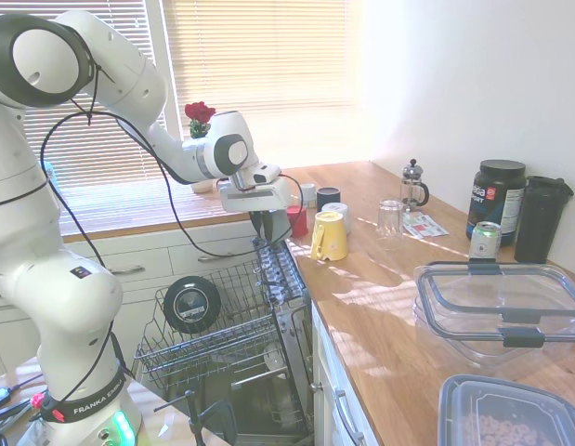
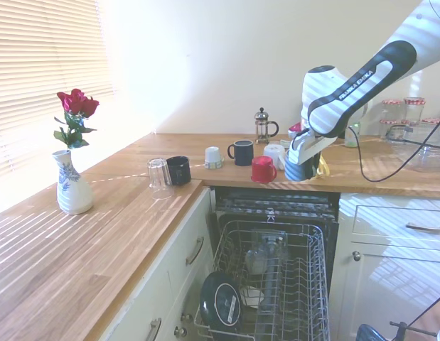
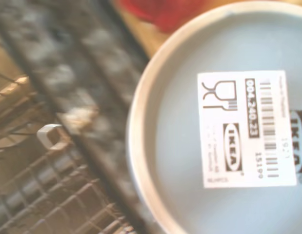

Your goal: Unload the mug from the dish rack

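Observation:
My gripper (image 2: 302, 158) is shut on the slate grey-blue mug (image 2: 298, 170), held bottom-up at the counter's front edge, beside the red mug (image 2: 263, 170). I cannot tell if it touches the wood. In the first exterior view the gripper (image 1: 266, 221) and the dark mug (image 1: 267, 230) hang just left of the red mug (image 1: 294, 220). The wrist view is filled by the mug's grey base (image 3: 180, 146) with a white IKEA label. The dish rack (image 2: 316, 284), a wire basket (image 1: 150, 348), is pulled out below the counter.
The rack holds a black round dish (image 1: 192, 304) and a clear glass (image 2: 256, 259). On the counter stand a yellow mug (image 1: 329, 235), a pale mug (image 2: 275, 153), a dark mug (image 2: 241, 152), a black mug (image 2: 178, 170), a glass (image 2: 158, 177), a French press (image 1: 413, 184) and plastic containers (image 1: 501, 307).

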